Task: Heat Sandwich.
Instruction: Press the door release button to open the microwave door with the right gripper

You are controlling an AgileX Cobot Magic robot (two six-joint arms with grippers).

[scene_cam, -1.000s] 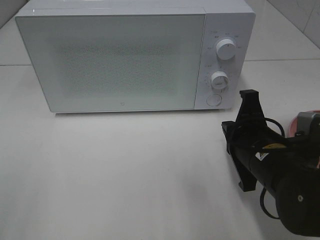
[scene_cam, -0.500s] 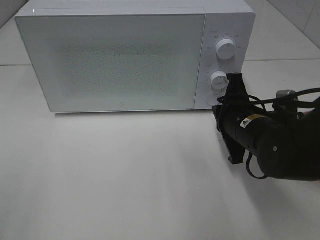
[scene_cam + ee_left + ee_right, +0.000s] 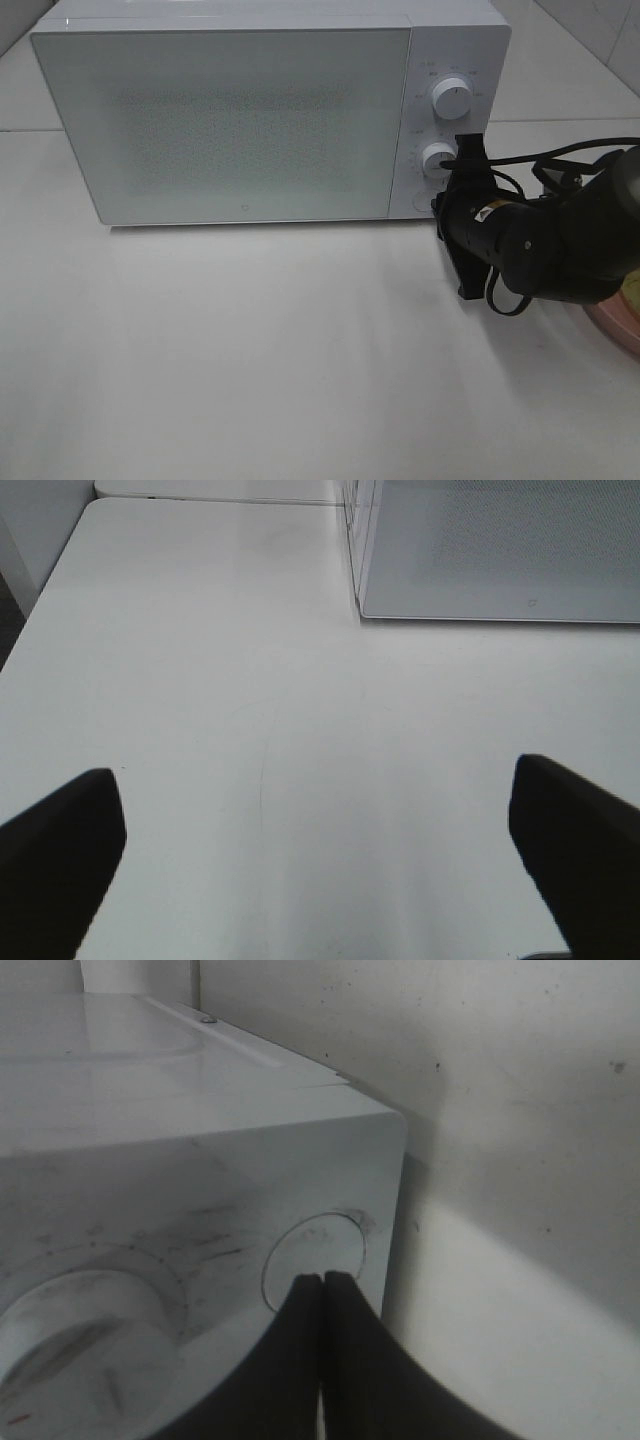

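Observation:
The white microwave (image 3: 230,120) stands at the back of the table with its door shut. My right gripper (image 3: 441,207) is shut and empty, its tips against the round door button at the bottom of the control panel. The right wrist view shows the two closed fingertips (image 3: 322,1282) touching that button (image 3: 318,1243), beside the lower knob (image 3: 85,1325). My left gripper (image 3: 320,870) is open and empty above bare table, to the left of the microwave (image 3: 500,550); it is outside the exterior view. The sandwich is out of view.
A sliver of the round pink plate (image 3: 612,322) shows at the right edge, mostly behind my right arm. Two white knobs (image 3: 452,98) sit on the microwave's panel. White table (image 3: 250,350) lies in front of the microwave. A tiled wall is behind.
My right arm has swung forward and left from the table's right side to the microwave's control panel, bringing its shut tips onto the door button. The microwave door stays shut.

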